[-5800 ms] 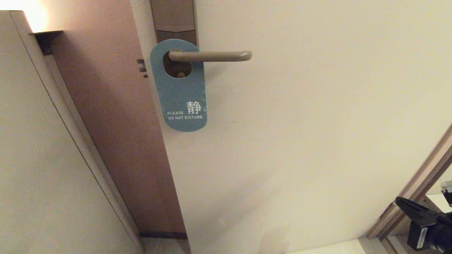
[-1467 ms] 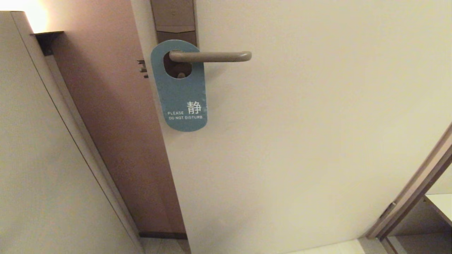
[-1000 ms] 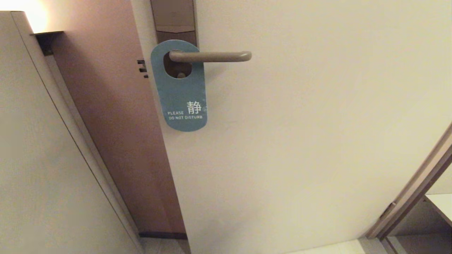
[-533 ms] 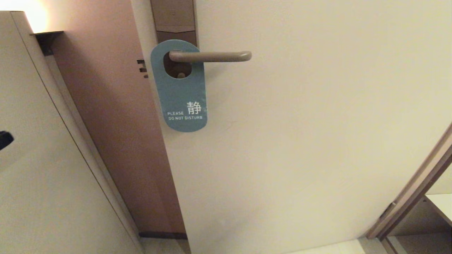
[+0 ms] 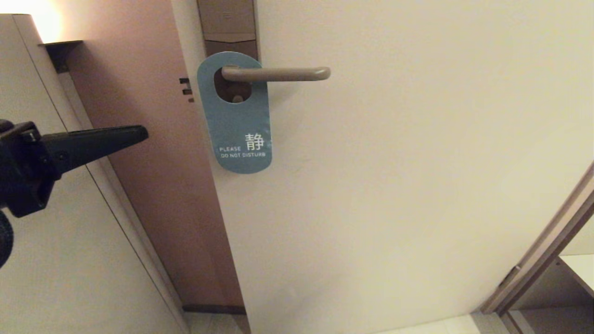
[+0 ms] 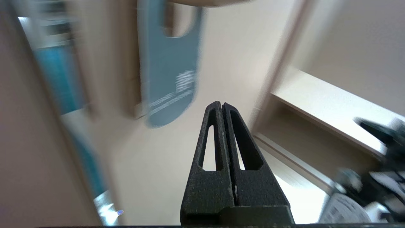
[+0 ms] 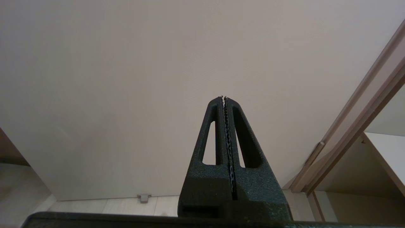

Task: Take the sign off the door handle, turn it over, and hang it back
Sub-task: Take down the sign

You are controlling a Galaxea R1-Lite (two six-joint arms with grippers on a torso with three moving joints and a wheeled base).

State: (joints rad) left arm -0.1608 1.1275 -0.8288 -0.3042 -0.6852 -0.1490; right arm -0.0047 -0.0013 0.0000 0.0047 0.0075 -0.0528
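sign: flat blue card door hanger (image 5: 237,121) reading "PLEASE DO NOT DISTURB", hung by its oval hole on beige-bronze lever door handle (image 5: 278,73)
left hand (image 5: 139,133): clenched, empty, held left of sign
right hand (image 7: 224,98): clenched, empty, parked

A cream-coloured door (image 5: 394,185) fills most of the head view, its brown edge (image 5: 153,185) facing a pale wall panel (image 5: 55,260) on the left. Warm light glows at the far top left corner (image 5: 44,21) above a small dark bracket (image 5: 62,51). Near the bottom right stands a brown door frame (image 5: 543,250) beside a white shelf (image 5: 582,269), with pale floor (image 5: 445,325) below.
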